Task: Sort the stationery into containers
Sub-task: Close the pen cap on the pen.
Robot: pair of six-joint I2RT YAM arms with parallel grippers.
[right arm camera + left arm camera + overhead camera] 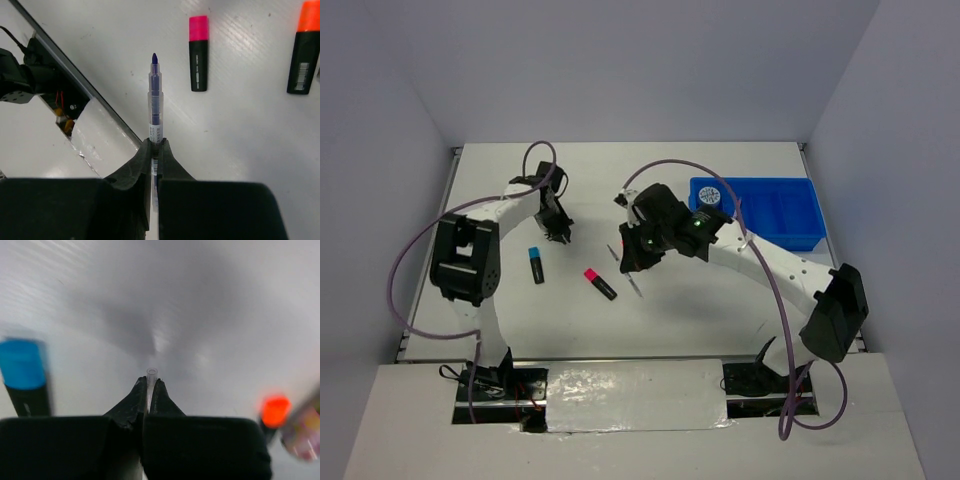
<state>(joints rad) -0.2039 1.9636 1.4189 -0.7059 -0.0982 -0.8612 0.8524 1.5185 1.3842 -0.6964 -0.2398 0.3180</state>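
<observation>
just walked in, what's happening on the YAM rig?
Stationery sorting, partway through. The right arm's jaws are shut on a thin clear pen with a dark blue tip. The left arm's jaws pinch another thin clear item, probably a pen. A pink-capped black highlighter, an orange-capped one and a blue-capped one lie loose on the white table. The bright blue plastic compartment tray holds one round blue-white tape roll.

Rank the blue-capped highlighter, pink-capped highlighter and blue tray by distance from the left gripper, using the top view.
From the left gripper:
1. blue-capped highlighter, just toward the bases.
2. pink-capped highlighter, mid-table, to its right.
3. blue tray, far right edge.
</observation>
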